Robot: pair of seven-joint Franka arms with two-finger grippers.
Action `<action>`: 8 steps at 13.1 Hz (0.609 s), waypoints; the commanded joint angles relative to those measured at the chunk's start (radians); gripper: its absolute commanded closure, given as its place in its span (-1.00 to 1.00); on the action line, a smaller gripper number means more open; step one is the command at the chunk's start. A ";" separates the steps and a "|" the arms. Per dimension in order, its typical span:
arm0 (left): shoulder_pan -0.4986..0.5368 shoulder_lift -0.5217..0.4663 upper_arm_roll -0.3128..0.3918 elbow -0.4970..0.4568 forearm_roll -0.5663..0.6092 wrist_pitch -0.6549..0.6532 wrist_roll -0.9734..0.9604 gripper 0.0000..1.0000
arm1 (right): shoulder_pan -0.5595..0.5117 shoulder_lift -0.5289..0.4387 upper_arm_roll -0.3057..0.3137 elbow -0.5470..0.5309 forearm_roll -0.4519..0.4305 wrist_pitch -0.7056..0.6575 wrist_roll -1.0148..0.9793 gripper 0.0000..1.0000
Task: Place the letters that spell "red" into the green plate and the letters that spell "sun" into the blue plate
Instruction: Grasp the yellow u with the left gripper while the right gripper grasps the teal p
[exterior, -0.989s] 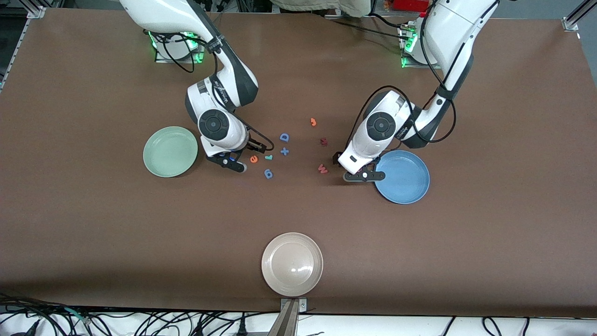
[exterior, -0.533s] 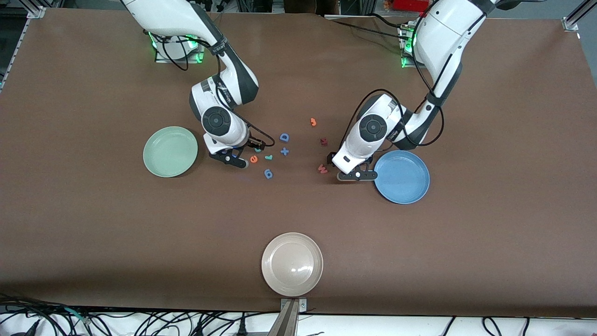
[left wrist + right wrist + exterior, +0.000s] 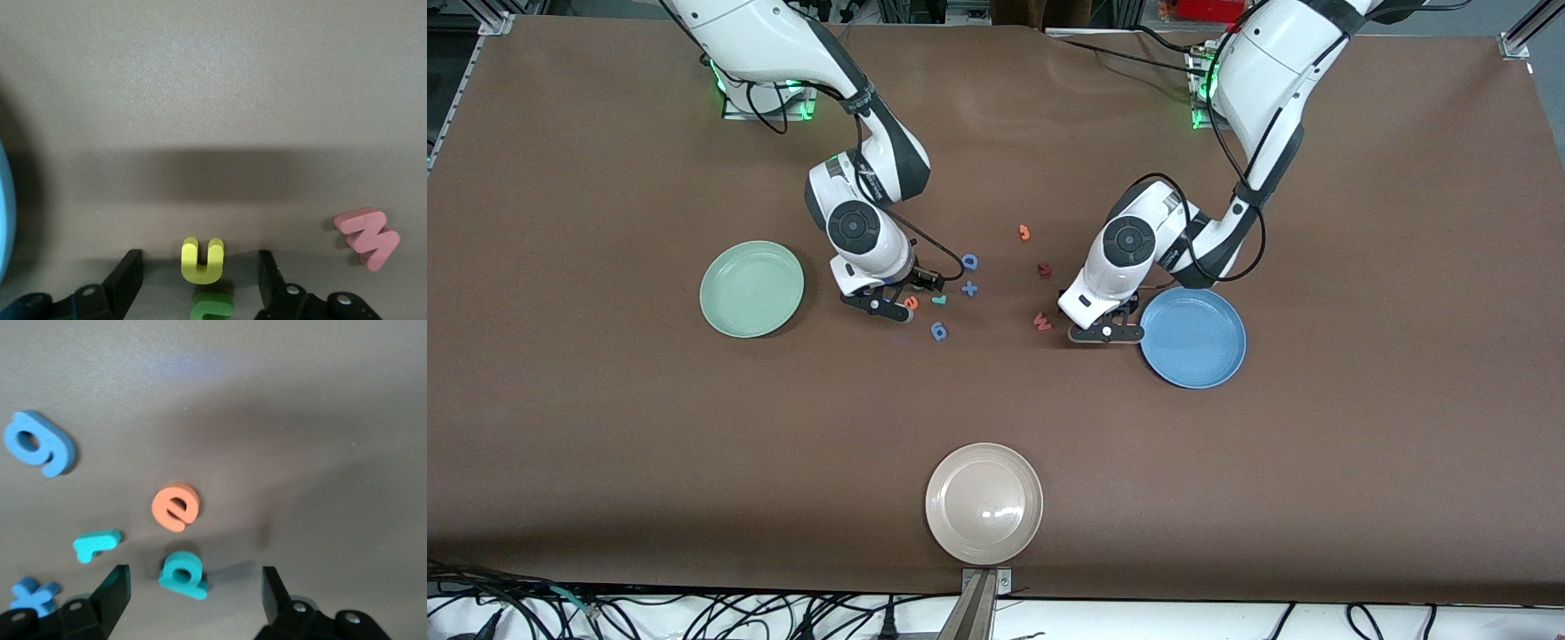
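Listing the tabletop (image 3: 605, 427) contents, item by item.

Green plate (image 3: 751, 289): round, shallow rim, flat toward the right arm's end of the tabletop; nothing in it.

Blue plate (image 3: 1192, 337): same form, toward the left arm's end; nothing in it.

Beige plate (image 3: 983, 503): nearest the front camera, midway along the tabletop edge.

Right hand (image 3: 896, 298): low over the letter cluster beside the green plate, fingers (image 3: 113, 590) apart, gripping nothing. Teal-green "d" (image 3: 182, 574) lies flat between them, touching neither, its stem running crosswise to the gap. Orange "e" (image 3: 175, 507) lies just beside the "d", apart from it. Teal "r" (image 3: 97, 543) lies flat near one finger, long axis roughly parallel to the stem of the "d".

Other blue pieces in this cluster: a "q"-like letter (image 3: 939, 332), a plus sign (image 3: 969, 288), a capital "D" (image 3: 968, 261).

Left hand (image 3: 1098, 324): low over the tabletop just beside the blue plate's rim, fingers (image 3: 127, 277) apart, clamping nothing. Yellow "u" (image 3: 202, 259) lies flat between them, open end pointing away from the wrist. Green "n" (image 3: 212, 307) sits just beside the "u", partly cut off.

Red "w" (image 3: 367, 237): flat, near the left hand, outside its fingers.

Dark red letter (image 3: 1044, 269) and small orange piece (image 3: 1024, 232): between the two arms, well apart from either plate.
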 commanded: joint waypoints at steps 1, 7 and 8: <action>-0.006 -0.003 0.006 -0.008 0.039 0.007 -0.038 0.06 | 0.008 0.004 -0.002 -0.009 0.015 0.021 0.006 -0.50; 0.007 -0.026 0.003 0.015 0.036 -0.018 -0.039 0.68 | 0.008 0.004 -0.002 -0.007 0.015 0.021 0.008 -0.13; 0.007 -0.038 0.003 0.031 0.036 -0.051 -0.038 0.68 | 0.008 0.004 -0.002 -0.007 0.015 0.023 0.008 -0.08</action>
